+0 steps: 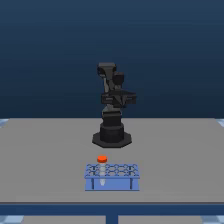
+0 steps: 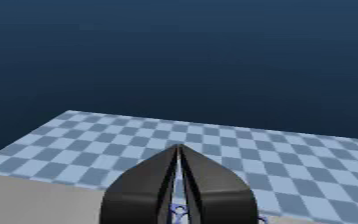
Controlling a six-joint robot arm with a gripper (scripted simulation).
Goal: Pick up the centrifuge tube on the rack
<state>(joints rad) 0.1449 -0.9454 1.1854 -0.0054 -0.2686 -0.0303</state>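
In a hole near the exterior view's left end of the low blue rack, the slender whitish centrifuge tube stands upright, orange-red cap up. Well behind, the black arm is folded upright; its gripper is clenched, fingertips meeting.

Grey table, checkered blue floor, dark blue backdrop.

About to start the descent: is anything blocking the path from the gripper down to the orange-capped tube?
Nothing visible. The gripper is folded high above the table; only open space separates it from the centrifuge tube in the rack.
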